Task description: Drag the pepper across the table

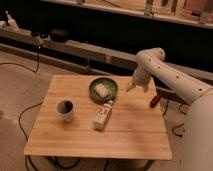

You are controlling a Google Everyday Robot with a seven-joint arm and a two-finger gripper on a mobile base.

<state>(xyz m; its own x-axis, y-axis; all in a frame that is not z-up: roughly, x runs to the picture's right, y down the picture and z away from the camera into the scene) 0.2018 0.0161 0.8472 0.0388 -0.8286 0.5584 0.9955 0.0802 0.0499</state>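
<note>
The pepper [155, 101] is a small slim red chili lying at the right edge of the light wooden plank table [130, 132]. My gripper [137, 86] hangs on the white arm above the table's far right part, up and to the left of the pepper and apart from it.
A green plate [95, 92] with a pale sponge-like block [102, 90] sits at the table's back middle. A white bottle with a red label [102, 116] lies in the centre. A white mug [65, 110] stands at the left. Cables run over the floor around the table.
</note>
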